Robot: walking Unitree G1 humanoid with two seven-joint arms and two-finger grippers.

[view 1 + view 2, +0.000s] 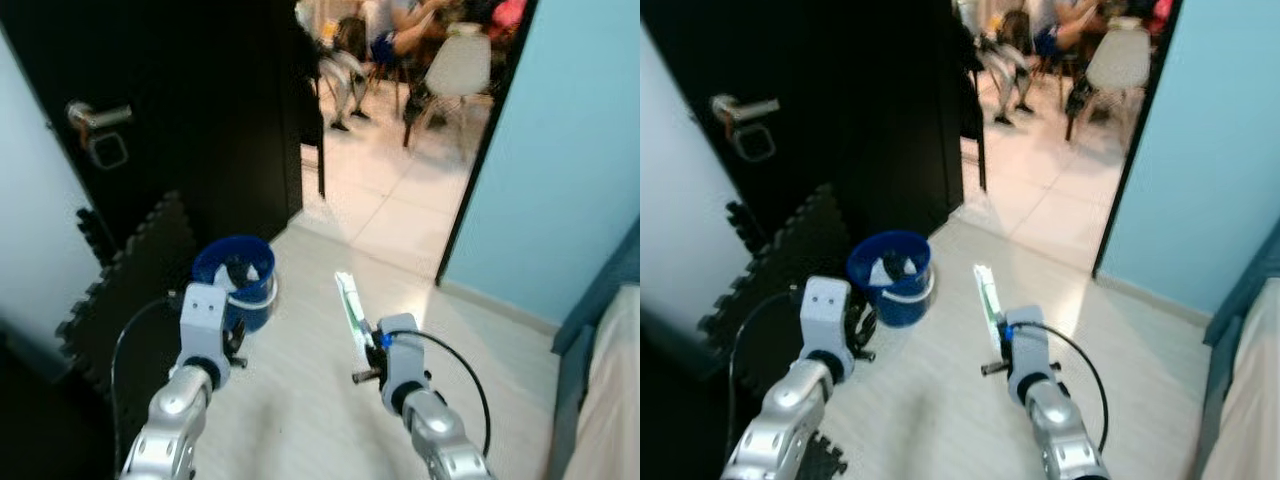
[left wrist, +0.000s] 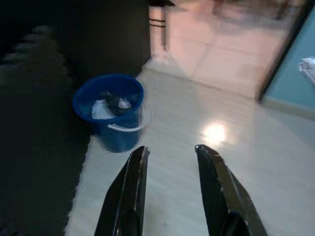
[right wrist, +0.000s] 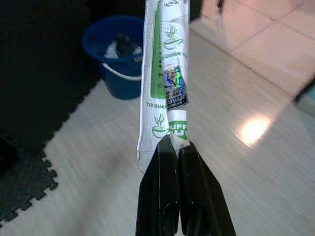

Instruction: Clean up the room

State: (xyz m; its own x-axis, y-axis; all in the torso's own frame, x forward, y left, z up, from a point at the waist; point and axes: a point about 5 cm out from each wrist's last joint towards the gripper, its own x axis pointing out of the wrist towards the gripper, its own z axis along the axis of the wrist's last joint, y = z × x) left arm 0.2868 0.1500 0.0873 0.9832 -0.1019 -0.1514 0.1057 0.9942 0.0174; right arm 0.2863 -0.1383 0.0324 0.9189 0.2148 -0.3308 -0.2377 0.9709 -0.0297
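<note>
Head view: right claw [image 1: 358,330] carried green-white wrapper [image 1: 349,305] above floor, blue bucket [image 1: 236,280] near left. Left wrist: left claw [image 2: 170,162] released, empty. Right wrist: clenched on wrapper. Step looked like carry-to-bin; next, reach over bucket, release.

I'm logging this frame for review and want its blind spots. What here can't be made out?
- Blue bucket: its contents are blurred scraps, left wrist view.
- White-and-green packet in the right gripper: its print is cut off by the top edge.
- People through the doorway: blurred, cropped by the top edge, left eye view.
</note>
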